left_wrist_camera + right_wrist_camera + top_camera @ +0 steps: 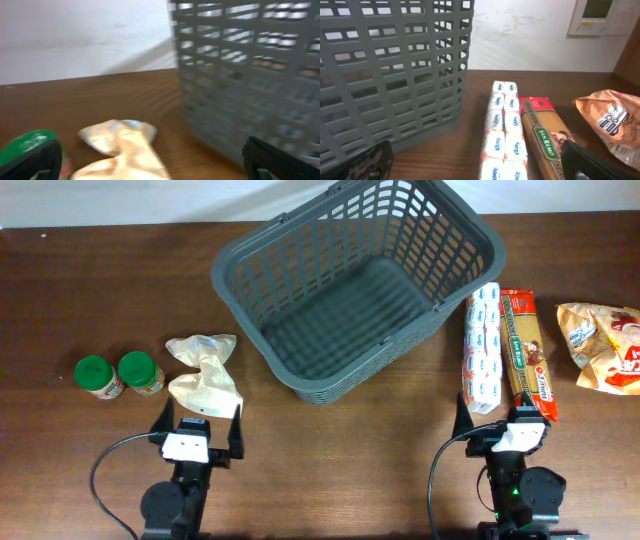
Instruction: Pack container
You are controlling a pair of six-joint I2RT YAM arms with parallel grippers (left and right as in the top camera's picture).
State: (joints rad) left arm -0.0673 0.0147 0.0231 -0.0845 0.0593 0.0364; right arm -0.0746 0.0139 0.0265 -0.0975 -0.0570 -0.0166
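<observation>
**Arms.** Both sit at the near edge of the counter, one at the left and one at the right.

**Left jaws.** You have them spread as wide as they go, with nothing between them.
- In the left wrist view the two dark fingers sit at the bottom corners of the frame, well apart.
- A crumpled pale bag lies just beyond the tips. From overhead its near edge comes close to the gap.
- Neither finger touches the bag.
- A green-lidded jar stands left of the bag. A second green-lidded jar stands just beside it, on its right.

**Right jaws.** These are also fully spread and grip nothing.
- In the right wrist view the fingers frame the bottom corners.
- A white blue-printed pack and a San Remo spaghetti pack lie side by side, long edges together, running far to near.
- Their near ends reach toward your fingertips. The white pack sits by the left finger and the spaghetti by the right.
- The left finger does not touch the white pack. Contact between the right finger and the spaghetti is not clear from either view.
- An orange snack bag lies further right, apart from the spaghetti.

**Container.** The container stands upright at the far centre of the counter, turned at an angle to the counter edge.
- Its near corner points toward the space between your two arms.
- The pale bag is just left of it and the white pack just right of it.
- Every item noted lies on the counter outside it.
- Its lattice wall fills the right side of the left wrist view and the left side of the right wrist view.
</observation>
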